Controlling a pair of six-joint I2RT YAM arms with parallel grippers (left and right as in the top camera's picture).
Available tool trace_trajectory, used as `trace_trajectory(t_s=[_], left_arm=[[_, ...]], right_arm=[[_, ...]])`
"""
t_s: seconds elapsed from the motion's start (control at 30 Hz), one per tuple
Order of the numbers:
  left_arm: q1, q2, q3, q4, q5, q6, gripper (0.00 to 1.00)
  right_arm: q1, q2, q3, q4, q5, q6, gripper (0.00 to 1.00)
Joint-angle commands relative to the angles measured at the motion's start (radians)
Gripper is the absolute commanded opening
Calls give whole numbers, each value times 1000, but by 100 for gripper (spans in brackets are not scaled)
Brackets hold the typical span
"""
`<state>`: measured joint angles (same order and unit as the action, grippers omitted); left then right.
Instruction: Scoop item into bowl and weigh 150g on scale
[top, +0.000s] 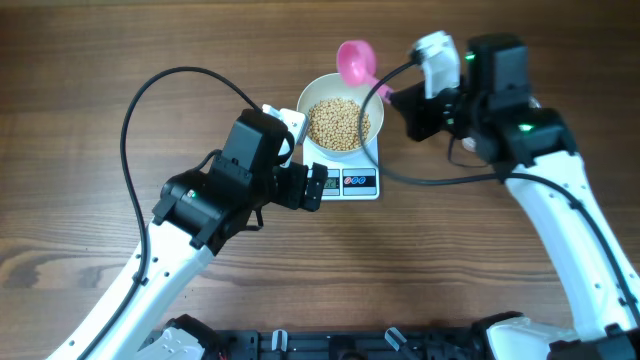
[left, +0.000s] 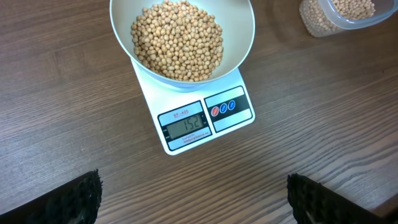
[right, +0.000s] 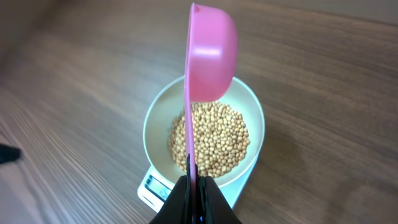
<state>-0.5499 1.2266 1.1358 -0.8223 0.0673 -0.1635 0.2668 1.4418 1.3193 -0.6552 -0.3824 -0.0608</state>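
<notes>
The right tool (right: 196, 200) pinches the pink scoop (right: 211, 53) above the beans (left: 177, 40) in the bowl (left: 241, 31) on the scale (left: 186, 144), while the left tool (left: 196, 199) stands wide apart.

left gripper (left: 196, 205) wide, right (right: 196, 200) seemingly clamped

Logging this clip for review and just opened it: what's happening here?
The right gripper is shut on the handle of a pink scoop, held on edge over the rim of the white bowl. The bowl sits on the scale with a heap of beans in it; the display seems to read 152. The left gripper hangs open before the scale, holding nothing. A clear tub of beans stands nearby.
</notes>
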Motion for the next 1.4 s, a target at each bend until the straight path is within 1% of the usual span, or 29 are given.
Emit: trace_trajectory(t_s=[0.0,0.23,0.37,0.57,1.3,1.37], left_arm=[[-3,-7,-5,2,-13,-9,100],[-3,-7,-5,2,-13,-9,100],[-3,-7,-5,2,-13,-9,100],[-3,-7,-5,2,-13,-9,100],[-3,-7,-5,2,-13,-9,100],[-3,-7,-5,2,-13,-9,100]], right_arm=[[70,48,14,-13,152,-130,4],[145,124,14,-25,257,-158,4],[149,146,14,-28,266,-165,4],[149,173,14,-42,329,-175,4],[150,230,14,-58,329,-174,4],[149,230,14,-70,305,-175,4]])
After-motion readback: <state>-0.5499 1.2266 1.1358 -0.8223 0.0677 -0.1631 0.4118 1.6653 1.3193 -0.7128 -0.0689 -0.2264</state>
